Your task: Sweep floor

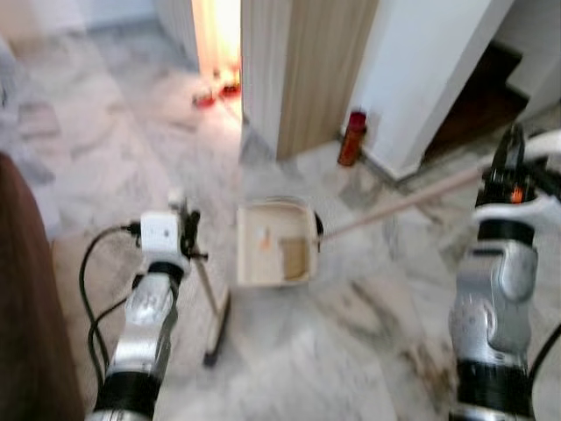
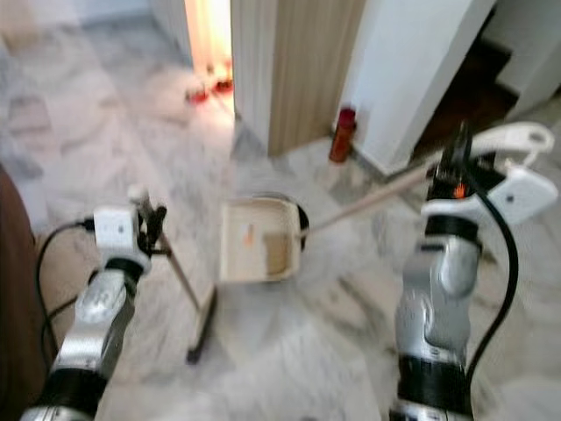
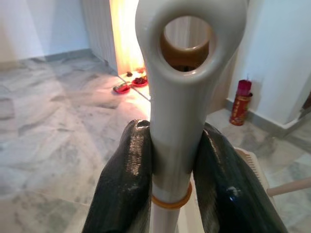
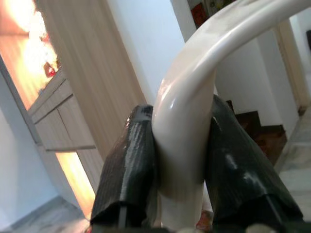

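- The left tool (image 3: 170,179) pinches the top of the broom handle (image 3: 182,111), one black finger (image 3: 127,179) pressed on each side just below the ring-shaped hanging loop (an orange band circles the handle between the fingers).
- From the head views, the broom (image 1: 210,303) slants down from that tool to the marble floor (image 1: 351,351), its dark head resting on the floor just left of the dustpan.
- The right tool (image 4: 180,165) is clamped on the curved cream grip of the dustpan handle (image 4: 194,97), fingers (image 4: 129,165) tight against both sides.
- The dustpan (image 1: 273,243), cream-coloured, is held up off the floor between the two arms, with its long pole (image 1: 394,209) running up and to the right toward the right tool (image 1: 508,162).
- Inside the pan lie a small orange speck and a brownish patch (too blurred to identify).
- A red canister (image 1: 351,138) stands on the floor at the foot of a white wall, beside a wood-panelled partition (image 1: 307,70).
- Small red objects (image 1: 219,89) lie on the floor farther off, in a brightly lit doorway.
- A dark brown piece of furniture (image 1: 22,289) sits at the robot's left edge.
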